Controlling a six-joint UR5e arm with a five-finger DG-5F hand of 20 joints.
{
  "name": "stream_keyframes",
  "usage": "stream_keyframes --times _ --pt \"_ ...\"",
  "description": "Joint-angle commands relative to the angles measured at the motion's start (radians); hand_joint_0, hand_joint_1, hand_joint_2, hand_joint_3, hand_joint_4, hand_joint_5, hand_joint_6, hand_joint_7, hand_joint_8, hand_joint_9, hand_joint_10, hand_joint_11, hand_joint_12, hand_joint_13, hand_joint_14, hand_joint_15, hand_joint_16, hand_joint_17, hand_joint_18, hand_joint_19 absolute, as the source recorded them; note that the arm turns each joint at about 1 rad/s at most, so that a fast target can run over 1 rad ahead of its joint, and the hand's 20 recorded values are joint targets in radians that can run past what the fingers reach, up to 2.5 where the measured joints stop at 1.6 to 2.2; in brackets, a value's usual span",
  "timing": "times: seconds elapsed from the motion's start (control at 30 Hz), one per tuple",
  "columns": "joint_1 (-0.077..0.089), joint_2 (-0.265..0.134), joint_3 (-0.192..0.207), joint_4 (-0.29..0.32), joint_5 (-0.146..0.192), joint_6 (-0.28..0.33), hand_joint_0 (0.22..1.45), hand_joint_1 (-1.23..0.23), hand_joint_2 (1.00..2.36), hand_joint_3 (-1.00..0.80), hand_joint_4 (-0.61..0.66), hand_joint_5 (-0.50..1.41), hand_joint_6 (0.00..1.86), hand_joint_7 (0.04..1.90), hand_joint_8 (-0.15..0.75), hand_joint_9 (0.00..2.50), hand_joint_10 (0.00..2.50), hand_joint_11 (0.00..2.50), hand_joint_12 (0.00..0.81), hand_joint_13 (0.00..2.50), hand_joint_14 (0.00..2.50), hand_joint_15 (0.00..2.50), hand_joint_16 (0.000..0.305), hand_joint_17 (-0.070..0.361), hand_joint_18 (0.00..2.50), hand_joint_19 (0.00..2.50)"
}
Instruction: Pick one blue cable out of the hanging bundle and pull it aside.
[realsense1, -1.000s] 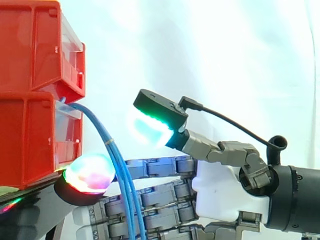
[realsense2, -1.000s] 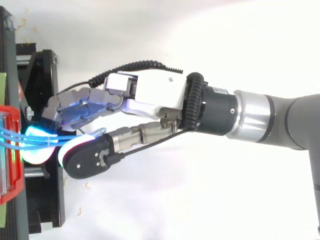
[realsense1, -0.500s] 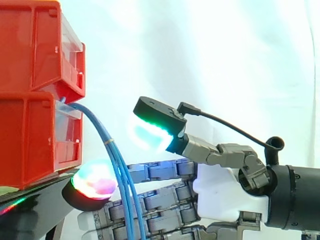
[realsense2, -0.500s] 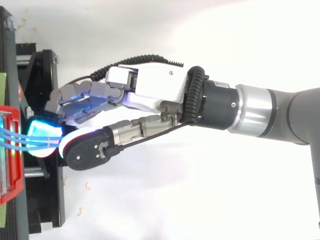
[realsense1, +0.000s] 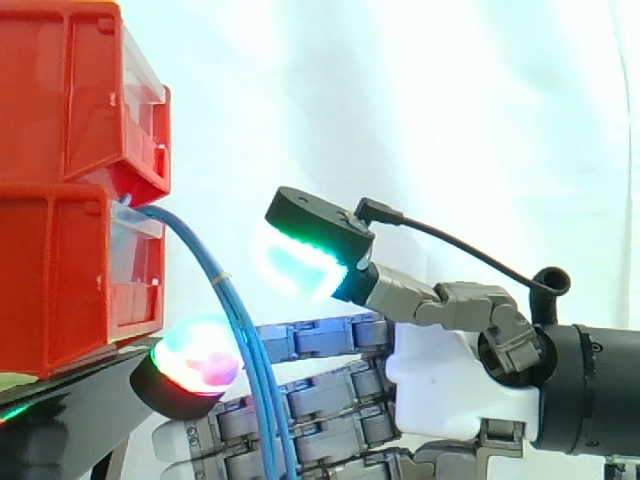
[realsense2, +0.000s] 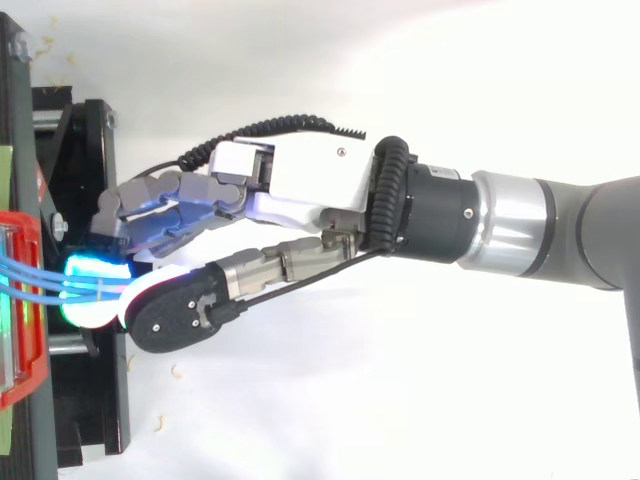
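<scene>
Hand: grey jointed hand (realsense1: 440, 385), lower right, open, thumb lifted, holding nothing.
Risk: closing could pinch several thin blue cables (realsense1: 228, 300) together.

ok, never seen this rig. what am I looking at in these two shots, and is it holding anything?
A robot arm ends in a hand with fingers and a thumb; the glowing pads are part of it. One shot is taken level from the side, the other from above, same scene. At the left, red bins are stacked on a black stand before a white curtain, and a bundle of blue cables hangs from the lower bin. The fingers reach straight past the bundle, the thumb raised apart above them. Nothing is gripped yet.
</scene>
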Motion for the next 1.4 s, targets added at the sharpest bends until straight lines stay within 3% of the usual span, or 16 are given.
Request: stream_keyframes --times 0.0,0.27,0.43,0.7,0.83,0.87,0.97,1.17,1.37 --pt "-0.004 0.001 0.000 -0.009 -0.009 0.000 0.54 -0.55 1.01 -0.41 0.28 -0.12 0.50 1.14 0.300 0.60 0.00 0.12 0.349 0.50 0.01 0.19 0.057 0.127 0.48 0.31" --pt "-0.007 0.027 0.002 -0.049 -0.011 -0.016 0.57 -0.56 1.01 -0.35 0.22 -0.10 0.50 1.33 0.296 0.62 0.00 0.13 0.343 0.52 0.01 0.20 0.055 0.124 0.49 0.33" --pt "0.002 0.030 0.002 -0.073 -0.011 -0.021 0.58 -0.58 1.02 -0.32 0.19 -0.10 0.51 1.45 0.296 0.63 0.01 0.16 0.343 0.52 0.01 0.20 0.055 0.123 0.50 0.33" --pt "-0.001 0.042 0.002 -0.075 -0.014 -0.021 0.58 -0.59 1.02 -0.27 0.17 -0.17 0.72 1.18 0.297 0.64 0.01 0.22 0.343 0.53 0.01 0.21 0.055 0.123 0.52 0.33" --pt "-0.003 0.048 0.005 -0.084 -0.014 -0.021 0.59 -0.65 1.02 -0.22 0.17 -0.18 0.76 1.22 0.297 0.64 0.01 0.25 0.344 0.53 0.01 0.22 0.054 0.122 0.53 0.34" --pt "-0.003 0.051 0.006 -0.087 -0.014 -0.021 0.60 -0.67 1.02 -0.22 0.19 -0.19 0.80 1.16 0.296 0.63 0.01 0.27 0.343 0.54 0.01 0.22 0.054 0.122 0.54 0.33" --pt "-0.004 0.051 0.014 -0.107 -0.014 -0.021 0.59 -0.73 1.02 -0.31 0.21 -0.21 0.83 1.09 0.296 0.63 0.01 0.27 0.343 0.54 0.01 0.22 0.054 0.121 0.55 0.34" --pt "-0.007 0.051 0.023 -0.110 -0.014 -0.023 0.52 -0.60 1.00 -0.48 0.22 -0.19 0.82 1.06 0.313 0.67 0.01 0.28 0.359 0.56 0.01 0.24 0.057 0.128 0.57 0.36" --pt "-0.006 0.051 0.023 -0.110 -0.009 -0.023 0.50 -0.55 1.00 -0.50 0.21 -0.17 0.78 1.10 0.327 0.69 0.01 0.28 0.368 0.57 0.01 0.24 0.058 0.131 0.58 0.36"
